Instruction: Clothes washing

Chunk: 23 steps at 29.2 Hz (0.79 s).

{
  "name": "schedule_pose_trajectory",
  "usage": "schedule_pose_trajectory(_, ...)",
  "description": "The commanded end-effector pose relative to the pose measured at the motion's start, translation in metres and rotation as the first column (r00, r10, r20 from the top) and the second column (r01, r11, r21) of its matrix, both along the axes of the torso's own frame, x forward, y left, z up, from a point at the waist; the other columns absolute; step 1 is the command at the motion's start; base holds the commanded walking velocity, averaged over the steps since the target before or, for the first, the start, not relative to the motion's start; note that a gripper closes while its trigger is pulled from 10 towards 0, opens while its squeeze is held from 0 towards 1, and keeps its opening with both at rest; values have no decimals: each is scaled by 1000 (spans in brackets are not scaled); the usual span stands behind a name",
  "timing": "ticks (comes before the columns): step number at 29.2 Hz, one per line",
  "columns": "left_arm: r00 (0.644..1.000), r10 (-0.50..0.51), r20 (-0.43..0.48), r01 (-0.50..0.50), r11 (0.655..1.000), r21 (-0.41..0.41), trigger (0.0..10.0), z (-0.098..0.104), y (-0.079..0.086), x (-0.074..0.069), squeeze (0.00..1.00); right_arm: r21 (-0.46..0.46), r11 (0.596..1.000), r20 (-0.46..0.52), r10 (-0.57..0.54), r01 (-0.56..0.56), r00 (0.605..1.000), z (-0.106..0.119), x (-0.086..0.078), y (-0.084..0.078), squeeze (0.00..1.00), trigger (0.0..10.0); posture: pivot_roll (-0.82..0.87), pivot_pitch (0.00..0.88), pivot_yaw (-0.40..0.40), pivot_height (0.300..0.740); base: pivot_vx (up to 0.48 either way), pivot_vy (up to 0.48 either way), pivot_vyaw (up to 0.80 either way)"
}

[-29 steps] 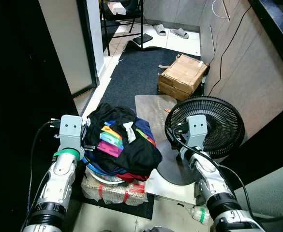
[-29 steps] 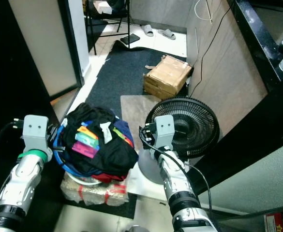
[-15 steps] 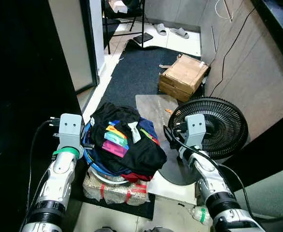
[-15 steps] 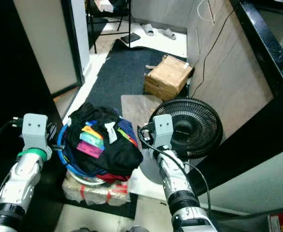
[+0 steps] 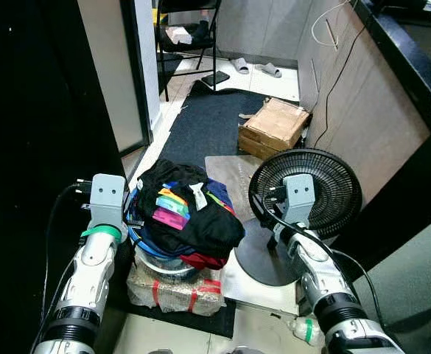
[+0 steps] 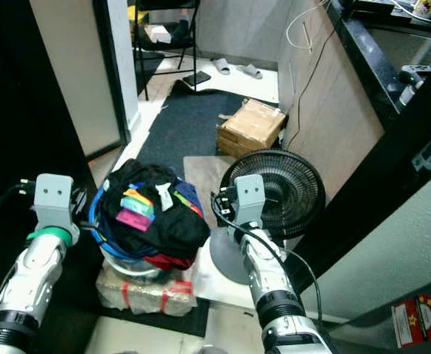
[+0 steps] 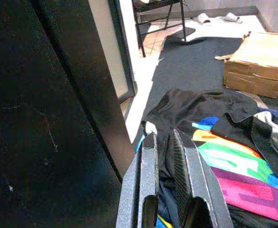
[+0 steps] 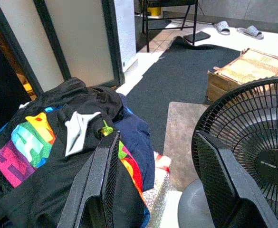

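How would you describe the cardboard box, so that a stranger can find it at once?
Start at the black fan on the floor before the robot. Just beyond it, by the wood-panelled wall, a cardboard box sits at the dark rug's edge. It is the scene's one tan, flat-topped, square-edged thing.

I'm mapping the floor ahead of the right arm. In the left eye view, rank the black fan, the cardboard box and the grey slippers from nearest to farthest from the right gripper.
1. Black fan, just behind the right gripper.
2. Cardboard box, farther up the floor by the wall.
3. Grey slippers, on the pale floor beyond the dark mat.
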<state>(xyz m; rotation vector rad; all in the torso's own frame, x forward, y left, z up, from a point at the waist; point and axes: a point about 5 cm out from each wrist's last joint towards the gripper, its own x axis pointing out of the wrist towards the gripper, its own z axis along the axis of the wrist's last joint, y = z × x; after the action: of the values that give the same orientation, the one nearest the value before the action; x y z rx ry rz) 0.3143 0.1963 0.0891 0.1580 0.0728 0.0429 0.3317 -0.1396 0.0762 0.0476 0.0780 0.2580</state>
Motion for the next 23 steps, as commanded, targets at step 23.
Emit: schedule_pose_trajectory(23, 999, 1, -33, -1, 1000, 4, 10000, -8, 0, -5, 0, 2, 1000, -25, -4, 5, 1000, -7, -4, -1, 0, 10000, -7, 24, -1, 740, -143, 0, 0)
